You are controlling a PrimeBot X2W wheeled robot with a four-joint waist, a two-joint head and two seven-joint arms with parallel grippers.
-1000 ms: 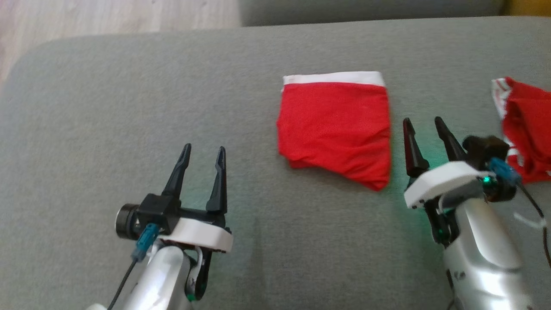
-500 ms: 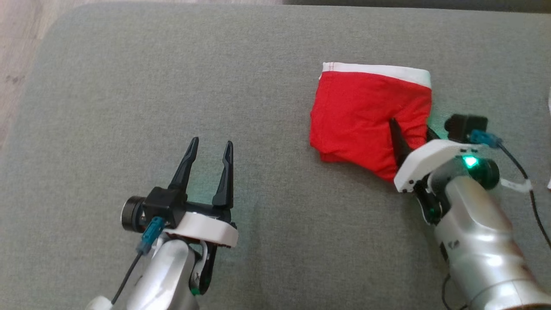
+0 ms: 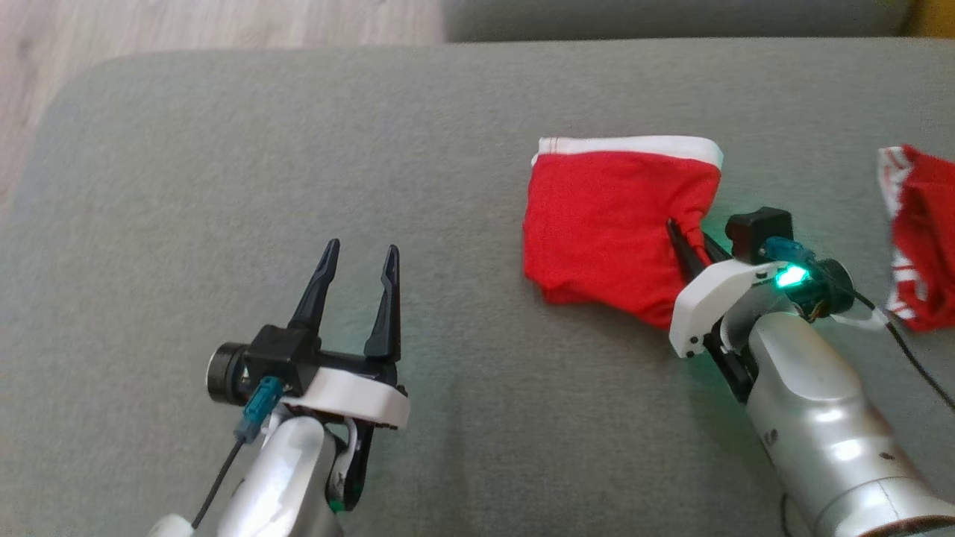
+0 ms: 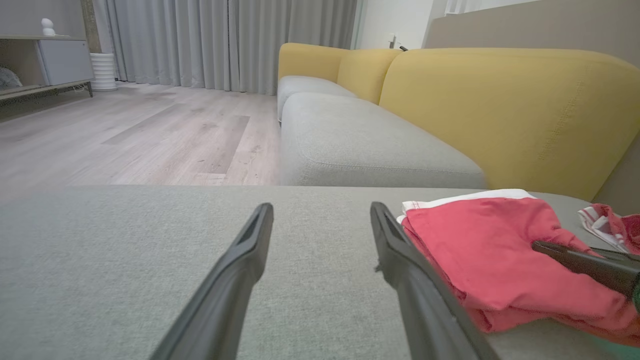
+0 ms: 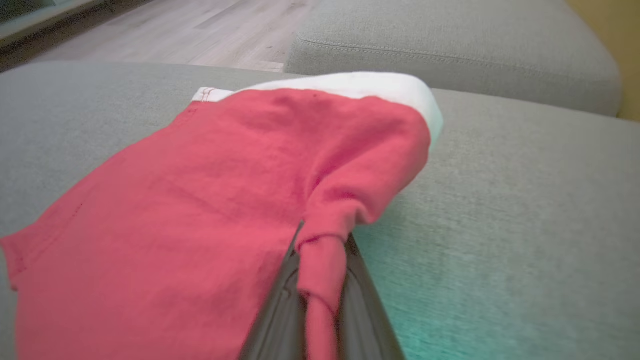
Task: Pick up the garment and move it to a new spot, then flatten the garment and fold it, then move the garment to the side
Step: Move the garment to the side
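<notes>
The garment (image 3: 597, 224) is a folded red piece with a white waistband, lying on the grey cushion (image 3: 261, 149) right of centre. My right gripper (image 3: 683, 235) is shut on the garment's right edge, and the cloth bunches between its fingers. The right wrist view shows the garment (image 5: 200, 190) pinched into a red pleat at the right gripper (image 5: 322, 240). My left gripper (image 3: 360, 257) stands open over bare cushion, well left of the garment. In the left wrist view the left gripper (image 4: 320, 212) is empty, with the garment (image 4: 490, 245) at its right.
A second red and white piece of cloth (image 3: 921, 231) lies at the cushion's right edge. The cushion's rounded corner is at the upper left, with wooden floor (image 3: 186, 26) beyond. Another grey seat (image 4: 350, 145) and yellow backrests (image 4: 500, 110) lie further on.
My right gripper moved onto the garment's right edge and shut on it, gathering the cloth. The head camera shifted between frames. The left gripper stayed open in place.
</notes>
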